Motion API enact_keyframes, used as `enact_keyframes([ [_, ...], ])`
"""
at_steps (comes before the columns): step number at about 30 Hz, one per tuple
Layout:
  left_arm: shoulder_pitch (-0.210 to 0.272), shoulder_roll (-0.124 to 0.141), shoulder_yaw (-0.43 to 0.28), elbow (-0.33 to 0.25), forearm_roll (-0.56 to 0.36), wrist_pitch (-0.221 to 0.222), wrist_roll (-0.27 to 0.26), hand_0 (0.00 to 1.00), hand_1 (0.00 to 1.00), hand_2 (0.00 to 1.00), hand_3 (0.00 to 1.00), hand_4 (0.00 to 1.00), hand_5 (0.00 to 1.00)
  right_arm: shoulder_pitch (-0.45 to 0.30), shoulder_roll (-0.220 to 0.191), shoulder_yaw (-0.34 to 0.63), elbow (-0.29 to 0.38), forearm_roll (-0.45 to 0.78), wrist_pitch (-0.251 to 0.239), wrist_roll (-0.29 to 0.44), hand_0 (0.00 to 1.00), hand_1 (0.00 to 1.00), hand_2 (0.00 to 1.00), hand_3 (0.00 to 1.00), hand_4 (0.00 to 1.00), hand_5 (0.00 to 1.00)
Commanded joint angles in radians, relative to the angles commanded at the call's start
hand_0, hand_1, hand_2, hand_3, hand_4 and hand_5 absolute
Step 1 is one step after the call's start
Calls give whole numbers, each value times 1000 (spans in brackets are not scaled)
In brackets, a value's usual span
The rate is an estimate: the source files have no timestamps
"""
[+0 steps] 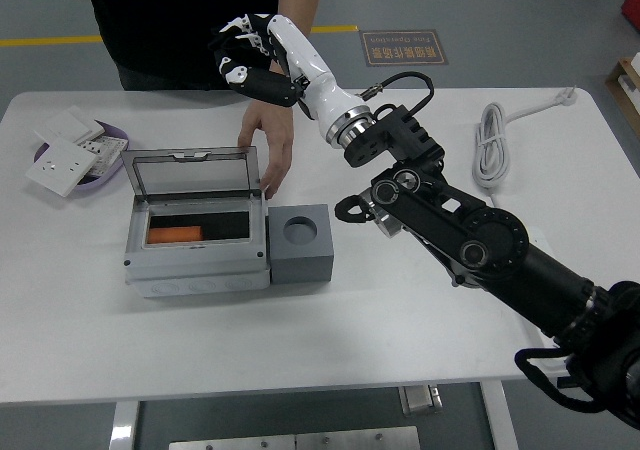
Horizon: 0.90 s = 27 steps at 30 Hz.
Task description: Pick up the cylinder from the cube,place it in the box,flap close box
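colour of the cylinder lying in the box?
Orange. The cylinder lies at the left of the open grey box; head view shows it.

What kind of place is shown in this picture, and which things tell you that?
Probably a robotics lab or industrial test area. A white table stands on a grey floor marked with a yellow line and a floor sign, and a grey electrical box and wall switches lie on it as practice parts.

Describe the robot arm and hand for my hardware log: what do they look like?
The right arm is black, built of round-jointed links with a black cable looped near the silver wrist ring. The hand's body is glossy white. The right hand has five black-and-white fingers.
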Motion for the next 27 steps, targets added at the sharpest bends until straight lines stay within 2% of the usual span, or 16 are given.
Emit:
enact_keyframes([
  [2, 0, 0, 1, 0, -1, 0, 0, 923, 852, 854, 951, 2, 2, 0, 0, 1, -1, -6, 7, -4, 866, 711, 710, 516, 519, 109],
  [3, 0, 0, 2, 0, -1, 0, 0, 923, 852, 854, 951, 2, 2, 0, 0, 1, -1, -9, 10, -6, 875, 715, 726, 648, 522, 126],
  [8, -1, 0, 2, 0, -2, 0, 0, 923, 852, 854, 951, 2, 2, 1, 0, 8, -1, -25, 16, -15, 875, 715, 726, 648, 522, 126],
  [9, -1, 0, 2, 0, -2, 0, 0, 923, 852, 854, 951, 2, 2, 1, 0, 9, -1, -27, 17, -16, 897, 758, 821, 986, 933, 458],
  [14, -1, 0, 2, 0, -2, 1, 1, 923, 852, 854, 951, 2, 2, 1, 0, 11, -3, -33, 18, -18, 897, 758, 821, 986, 933, 458],
  [15, -1, 0, 3, 0, -2, 1, 1, 923, 852, 854, 951, 2, 2, 1, 0, 12, -3, -34, 18, -18, 901, 771, 839, 998, 998, 528],
  [26, 1, -1, 3, 0, -1, 1, 1, 923, 852, 854, 951, 2, 2, -2, -7, 34, -9, -30, 10, -13, 905, 777, 847, 998, 998, 560],
  [27, 1, -1, 3, 0, -2, 1, 1, 923, 852, 854, 951, 2, 2, -2, -8, 35, -9, -31, 11, -13, 905, 778, 849, 998, 998, 601],
])
